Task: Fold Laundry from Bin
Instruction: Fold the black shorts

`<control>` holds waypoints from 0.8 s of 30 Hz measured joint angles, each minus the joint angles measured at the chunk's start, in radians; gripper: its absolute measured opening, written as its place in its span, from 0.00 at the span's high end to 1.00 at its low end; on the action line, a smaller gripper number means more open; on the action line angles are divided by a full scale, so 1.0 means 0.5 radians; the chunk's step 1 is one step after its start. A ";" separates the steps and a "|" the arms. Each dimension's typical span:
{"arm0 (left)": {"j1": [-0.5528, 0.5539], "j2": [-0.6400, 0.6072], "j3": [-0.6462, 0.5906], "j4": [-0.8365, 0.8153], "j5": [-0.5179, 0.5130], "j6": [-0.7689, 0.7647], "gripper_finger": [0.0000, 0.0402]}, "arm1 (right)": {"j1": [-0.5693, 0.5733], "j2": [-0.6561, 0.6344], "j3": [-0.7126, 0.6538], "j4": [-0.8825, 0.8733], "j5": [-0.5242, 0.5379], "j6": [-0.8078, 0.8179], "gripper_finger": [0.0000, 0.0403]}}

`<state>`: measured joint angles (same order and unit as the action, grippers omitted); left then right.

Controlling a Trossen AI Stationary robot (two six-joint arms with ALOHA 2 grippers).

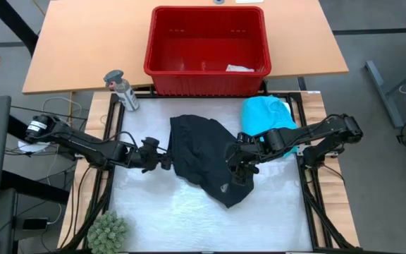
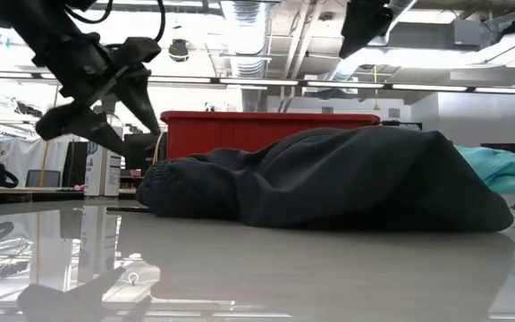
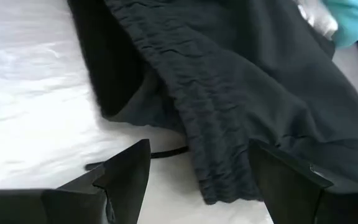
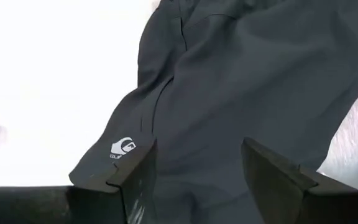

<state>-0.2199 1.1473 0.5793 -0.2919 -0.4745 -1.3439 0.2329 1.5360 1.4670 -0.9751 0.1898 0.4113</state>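
A crumpled black fabric garment (image 1: 206, 159) with a gathered elastic waistband and a small white logo lies in a soft heap at the centre of the glossy white mat (image 1: 154, 212). A rumpled turquoise shirt (image 1: 266, 115) sits to its upper right. The red perforated plastic bin (image 1: 208, 51) stands at top centre, with a small pale piece (image 1: 240, 68) inside. The left gripper (image 1: 166, 161) is spread wide at the garment's left edge, grasping nothing. The right gripper (image 1: 240, 169) hangs spread over the dark cloth, empty.
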 joint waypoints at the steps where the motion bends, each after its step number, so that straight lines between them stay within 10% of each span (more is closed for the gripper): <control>1: 0.000 0.000 -0.013 0.043 -0.001 -0.005 0.36 | 0.000 0.000 0.000 0.001 0.000 0.007 0.37; 14: 0.012 0.435 -0.017 0.576 0.218 0.005 0.40 | -0.010 0.001 0.000 0.123 0.002 0.068 0.37; 24: 0.115 0.550 0.077 1.105 0.690 0.203 0.95 | 0.019 0.001 0.000 0.156 -0.002 0.058 0.41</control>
<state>-0.1622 1.4224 0.6176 0.2606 -0.1296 -1.2425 0.2423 1.5364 1.4670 -0.8972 0.1890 0.4405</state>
